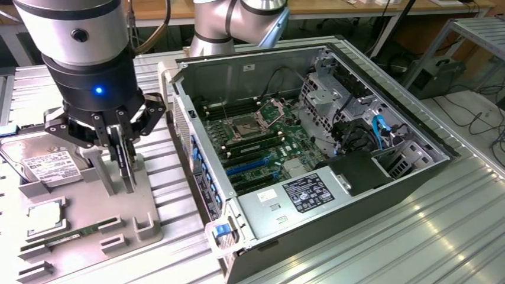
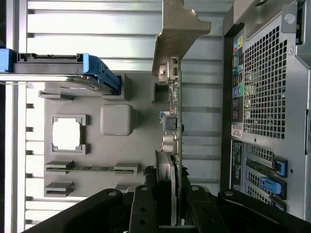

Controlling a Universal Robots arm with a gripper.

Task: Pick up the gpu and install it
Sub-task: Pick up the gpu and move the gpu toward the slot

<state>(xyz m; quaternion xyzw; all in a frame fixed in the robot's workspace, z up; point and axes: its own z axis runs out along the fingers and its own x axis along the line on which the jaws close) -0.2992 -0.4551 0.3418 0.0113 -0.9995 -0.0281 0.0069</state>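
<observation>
The gpu (image 1: pixel 126 168) is a thin dark card standing on edge over the grey fixture tray (image 1: pixel 150 225) at the exterior view's left. My gripper (image 1: pixel 118 145) comes down on it from above, its black fingers (image 1: pixel 101 137) pressed to both faces of the card, shut on it. In the wrist view the gpu (image 2: pixel 176 121) runs edge-on away from the gripper (image 2: pixel 170 206), with its silver-beige bracket (image 2: pixel 177 29) at the far end. Whether the card's lower edge still sits in the tray's slot I cannot tell.
On the tray lie a silver hard drive (image 1: pixel 47 163), a square chip (image 1: pixel 44 216) and a green memory stick (image 1: pixel 75 235). The open computer case (image 1: pixel 410 177) lies at the exterior view's right, its motherboard with blue slots (image 1: pixel 248 165) exposed. The case's perforated back panel (image 2: pixel 267 97) is close beside the card.
</observation>
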